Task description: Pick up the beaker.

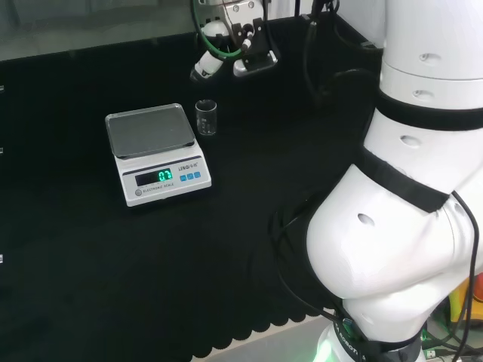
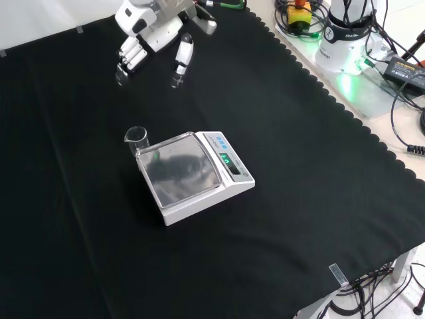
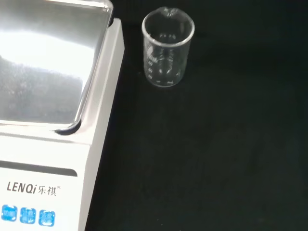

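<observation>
From my console the beaker point(image 1: 206, 118) stands upright on the black cloth point(image 1: 90, 271), just right of the scale point(image 1: 155, 153) in the head view, a little above centre-left of that frame. In the front view the beaker point(image 2: 136, 138) sits at the scale's point(image 2: 194, 176) upper left corner, so close that I cannot tell whether glass and casing touch. The wrist view settles it better: there the beaker point(image 3: 168, 47) stands beside the scale point(image 3: 53, 96) with a thin strip of cloth point(image 3: 216, 144) between them. It is clear glass with faint printed marks, and I cannot make out anything inside it.

The hand point(image 1: 245, 49) hangs at the top centre of the head view, well apart from the beaker, with part of it cut off by the frame's upper edge and tangled visually with a green cable point(image 1: 204, 34). In the front view the hand point(image 2: 154, 33) is at the upper left, above the cloth, its fingers point(image 2: 180, 65) pointing down, relaxed and spread, holding nothing.

The scale's steel pan point(image 2: 180, 171) is bare and reflects a blurred dark shape in the front view. Its display point(image 1: 161, 176) glows green, but I do not read it. In the wrist view the scale is cut off at the frame's left and bottom edges.

At the right of the head view the arm's white links point(image 1: 407, 196) cover much of the cloth behind them.
</observation>
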Controlling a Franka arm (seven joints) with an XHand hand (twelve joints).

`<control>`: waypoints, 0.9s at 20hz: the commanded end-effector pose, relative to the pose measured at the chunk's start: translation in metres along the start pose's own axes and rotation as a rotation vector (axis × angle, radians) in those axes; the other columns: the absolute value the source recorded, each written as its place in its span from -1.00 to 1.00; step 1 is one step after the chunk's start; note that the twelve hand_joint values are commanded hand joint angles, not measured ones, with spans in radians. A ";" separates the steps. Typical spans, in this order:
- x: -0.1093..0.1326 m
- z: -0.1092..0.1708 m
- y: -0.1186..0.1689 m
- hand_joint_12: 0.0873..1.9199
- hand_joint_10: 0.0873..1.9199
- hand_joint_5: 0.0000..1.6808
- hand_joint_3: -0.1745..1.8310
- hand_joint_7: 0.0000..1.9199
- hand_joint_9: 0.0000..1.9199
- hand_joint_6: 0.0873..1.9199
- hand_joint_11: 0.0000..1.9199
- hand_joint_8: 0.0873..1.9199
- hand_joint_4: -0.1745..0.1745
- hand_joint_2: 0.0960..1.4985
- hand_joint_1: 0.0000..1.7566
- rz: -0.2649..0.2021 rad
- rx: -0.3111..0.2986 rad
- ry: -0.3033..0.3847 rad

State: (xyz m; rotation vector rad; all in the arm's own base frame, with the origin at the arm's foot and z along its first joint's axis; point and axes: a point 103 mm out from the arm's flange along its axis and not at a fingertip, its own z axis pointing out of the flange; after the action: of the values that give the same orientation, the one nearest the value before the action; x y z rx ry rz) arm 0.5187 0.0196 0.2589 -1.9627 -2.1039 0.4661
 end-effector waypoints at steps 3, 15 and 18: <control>0.003 0.017 0.030 0.49 -0.10 -0.86 -0.97 -1.00 -1.00 -1.00 -0.77 -0.34 -0.71 0.38 -0.34 -0.044 0.025 -0.017; -0.011 0.035 0.080 0.48 -0.11 -0.86 -0.97 -1.00 -1.00 -1.00 -0.77 -0.35 -0.70 0.41 -0.28 -0.093 0.071 -0.021; -0.014 0.042 0.088 0.48 -0.11 -0.86 -0.97 -1.00 -1.00 -1.00 -0.77 -0.35 -0.70 0.41 -0.28 -0.100 0.088 -0.012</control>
State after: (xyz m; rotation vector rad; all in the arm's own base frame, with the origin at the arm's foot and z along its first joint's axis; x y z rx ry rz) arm 0.5765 0.0173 0.2041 -1.8489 -2.1500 0.5269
